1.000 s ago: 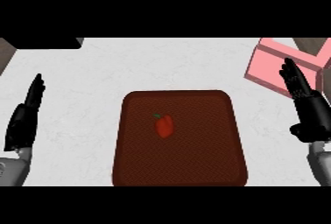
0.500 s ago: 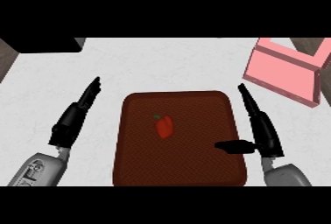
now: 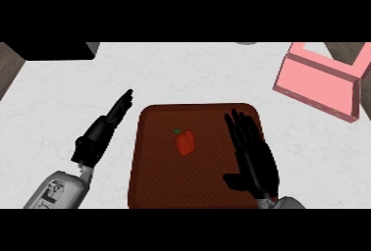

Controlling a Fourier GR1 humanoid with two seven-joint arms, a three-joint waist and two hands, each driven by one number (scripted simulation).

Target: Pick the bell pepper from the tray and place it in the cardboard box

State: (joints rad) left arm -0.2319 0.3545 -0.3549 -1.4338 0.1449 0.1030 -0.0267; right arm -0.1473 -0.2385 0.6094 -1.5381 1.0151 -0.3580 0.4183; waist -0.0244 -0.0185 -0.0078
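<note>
right hand (image 3: 252, 157): fingers straight, over tray (image 3: 156, 186) | bell pepper (image 3: 185, 142): apart, left of it

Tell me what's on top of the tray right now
A red bell pepper lies on the dark tray. The open right hand is over its right side, hiding the tray surface beneath it.

Quick count of what's on the table (image 3: 188, 73): one dark red tray (image 3: 156, 162) in the middle of the frame, with one red bell pepper (image 3: 185, 142) on it. One pink box (image 3: 322, 83) in the upper right. Two black robot hands: the left robot hand (image 3: 101, 132) at the tray's left side, the right robot hand (image 3: 252, 154) over the tray's right part. One dark block (image 3: 54, 50) in the upper left corner.
</note>
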